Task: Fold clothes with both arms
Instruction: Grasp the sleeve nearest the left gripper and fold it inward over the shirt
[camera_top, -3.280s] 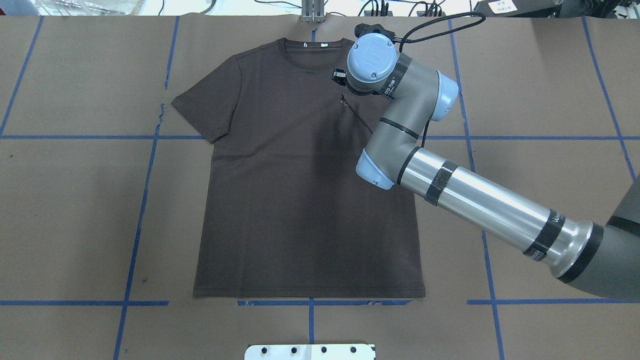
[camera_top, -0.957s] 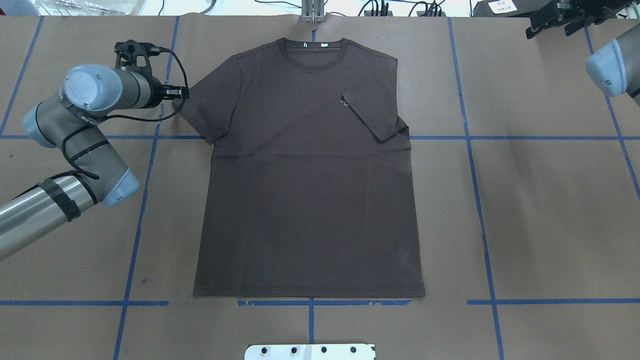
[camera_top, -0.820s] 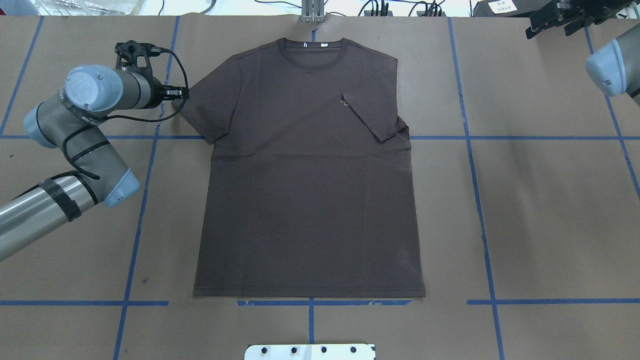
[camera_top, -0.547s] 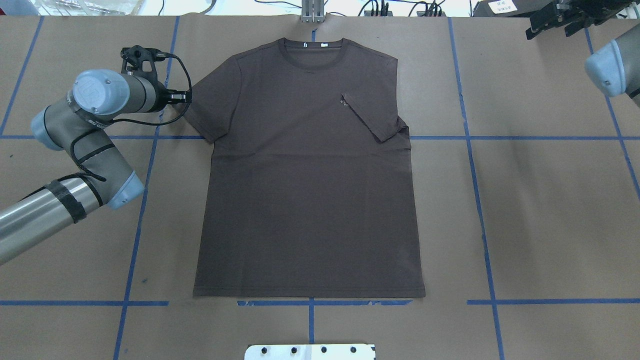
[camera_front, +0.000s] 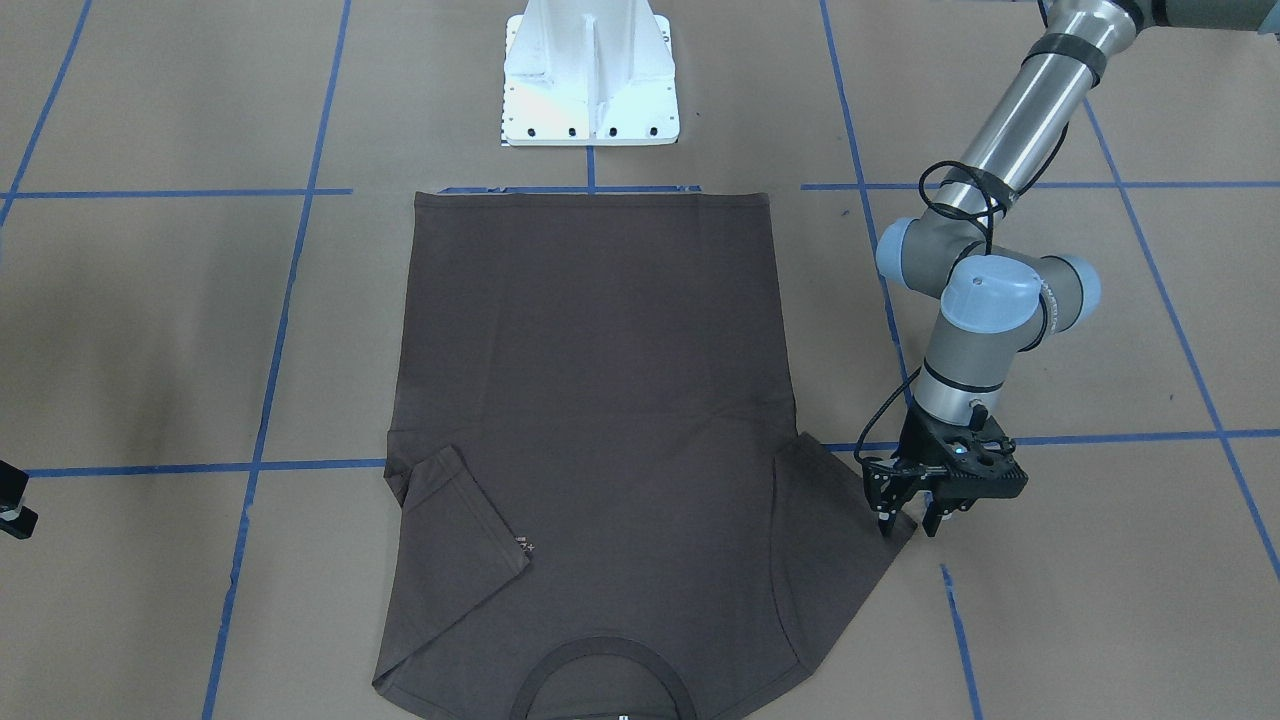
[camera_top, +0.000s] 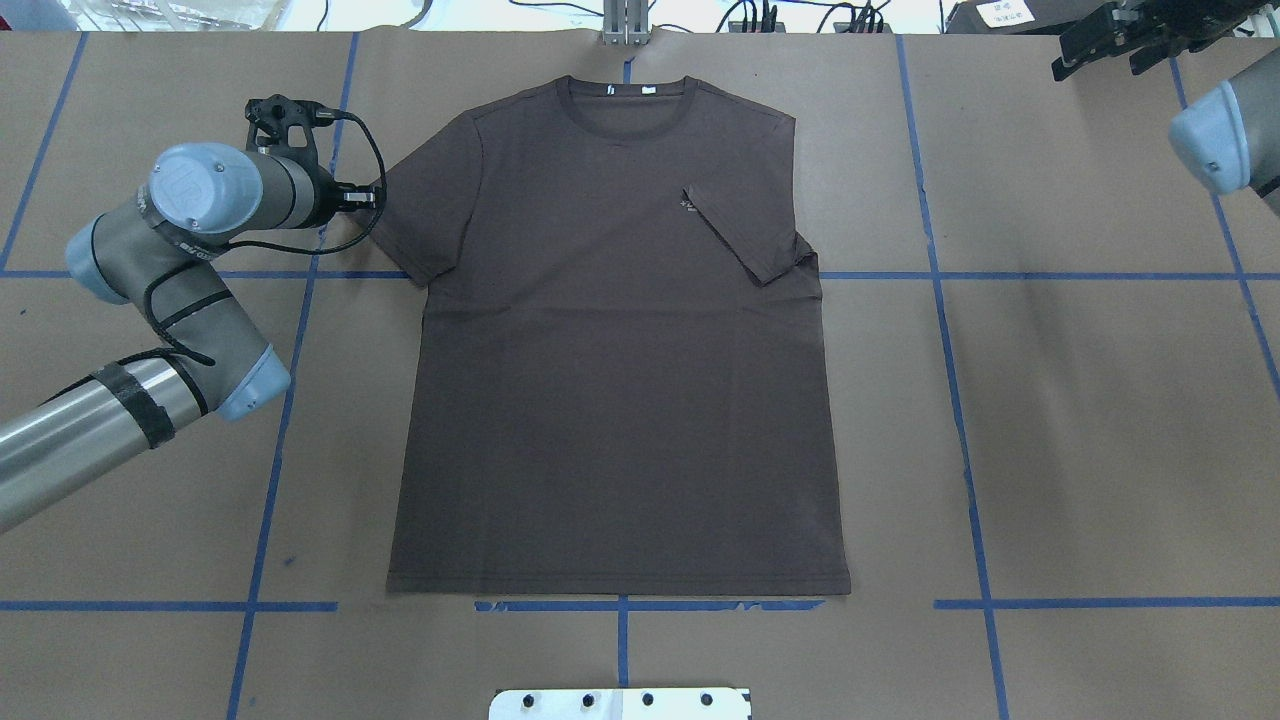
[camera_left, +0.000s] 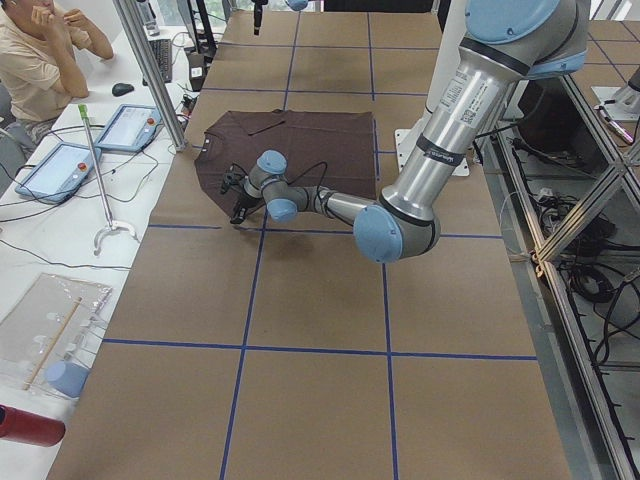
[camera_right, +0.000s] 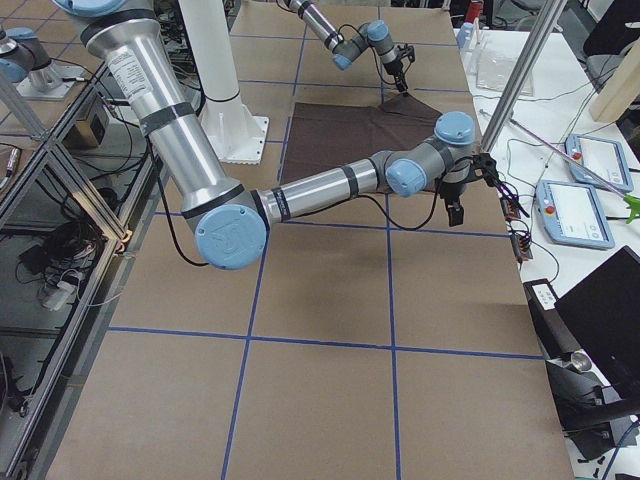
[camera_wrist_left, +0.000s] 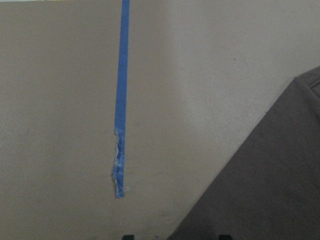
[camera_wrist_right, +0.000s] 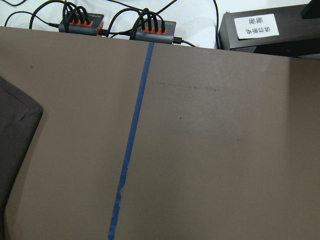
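Overhead exterior shows the T-shirt (camera_top: 610, 400) flat mid-table (camera_top: 1050, 400), thin and limp; left gripper (camera_front: 907, 524), fingers parted, straddles the unfolded sleeve (camera_top: 415, 215) hem, a good pinch spot; right gripper (camera_top: 1130, 35) parked far off, fingers unreadable

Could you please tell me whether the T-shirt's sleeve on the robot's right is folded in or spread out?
Folded in: that sleeve lies diagonally across the T-shirt's chest, its cuff by the logo.
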